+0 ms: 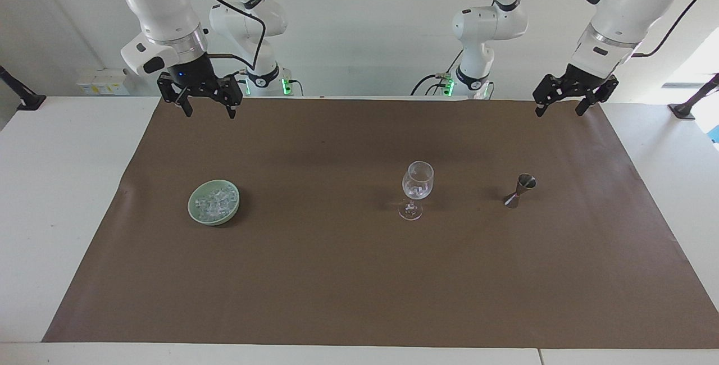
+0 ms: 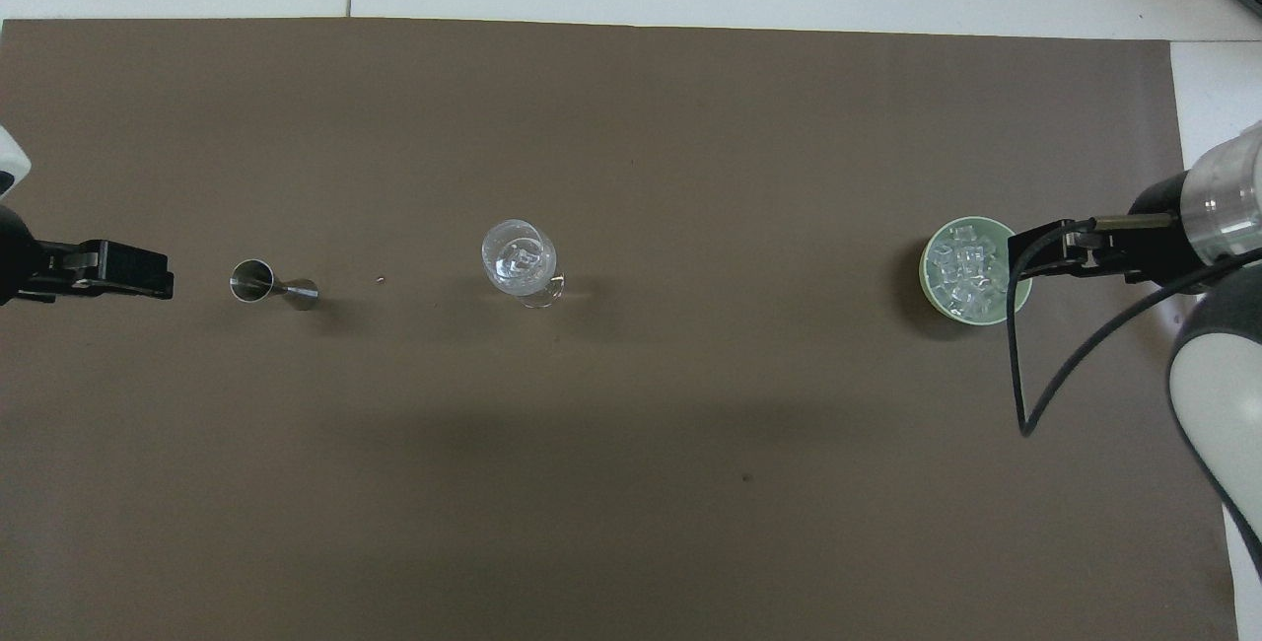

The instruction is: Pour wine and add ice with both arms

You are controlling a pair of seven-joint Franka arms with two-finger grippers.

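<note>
Ice (image 1: 214, 203) heaps in a pale green bowl (image 1: 197, 215) toward the right arm's end of the table (image 1: 50, 185); the upright wine glass (image 1: 417, 185) holds a few cubes; the jigger (image 1: 519, 190) stands upright. Both grippers hang empty, fingers spread: right gripper (image 1: 206, 108), left gripper (image 1: 559, 108). From overhead, ice (image 2: 961, 266) fills the bowl (image 2: 932, 291); the jigger (image 2: 272, 284) points upward.
</note>
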